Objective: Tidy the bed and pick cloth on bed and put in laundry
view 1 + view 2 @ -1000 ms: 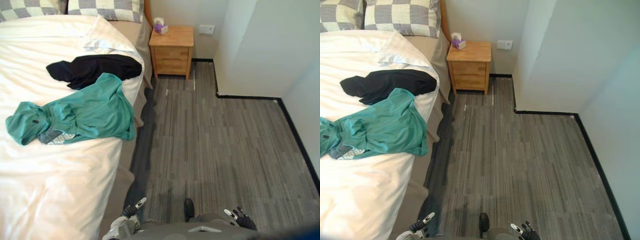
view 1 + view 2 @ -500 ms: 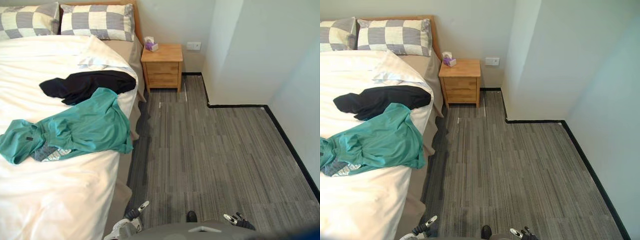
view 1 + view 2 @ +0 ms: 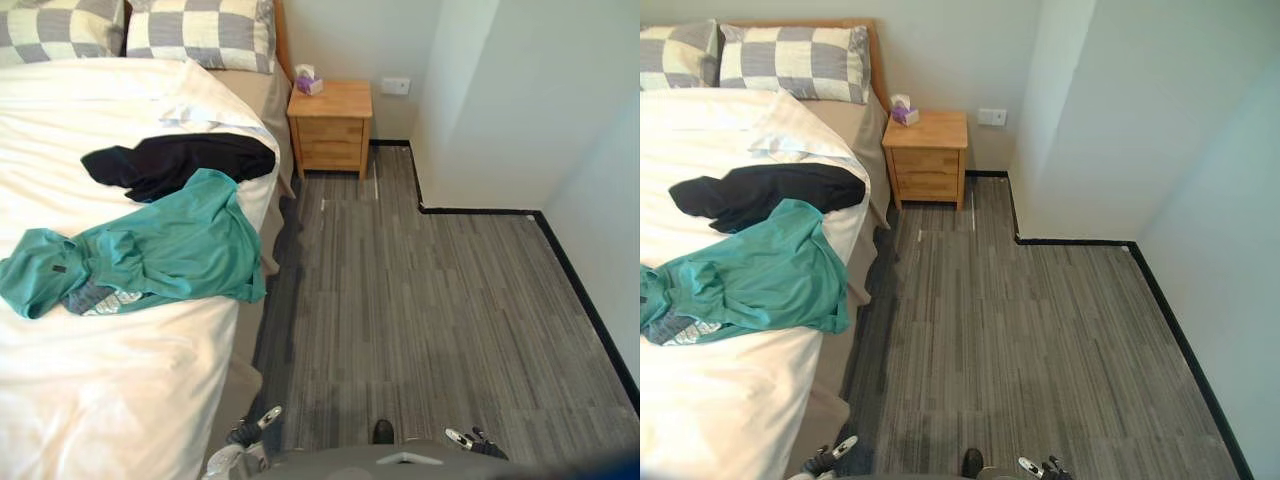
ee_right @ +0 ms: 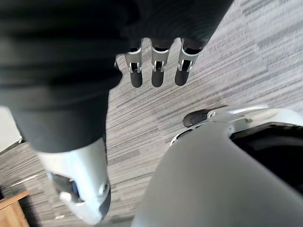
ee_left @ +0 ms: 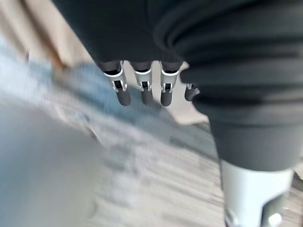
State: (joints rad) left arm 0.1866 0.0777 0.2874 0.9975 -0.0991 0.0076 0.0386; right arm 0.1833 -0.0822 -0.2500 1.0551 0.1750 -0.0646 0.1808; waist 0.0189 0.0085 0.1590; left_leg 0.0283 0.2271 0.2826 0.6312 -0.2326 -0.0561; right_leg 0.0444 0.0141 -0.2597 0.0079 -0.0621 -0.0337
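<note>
Your left hand (image 5: 143, 87) and right hand (image 4: 159, 71) hang loose-fingered and empty, while the teal shirt (image 3: 160, 250) touches the black garment (image 3: 185, 160) on the bed (image 3: 100, 390).

White bed (image 3: 100, 390), teal shirt (image 3: 175, 250), black garment (image 3: 190, 160), checked pillows (image 3: 200, 30).

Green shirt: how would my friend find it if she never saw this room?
Look at the big white bed. Two cloths lie touching near its floor-side edge. The green shirt is the teal one, spread out nearer the foot of the bed, while the black cloth lies closer to the checked pillows.
</note>
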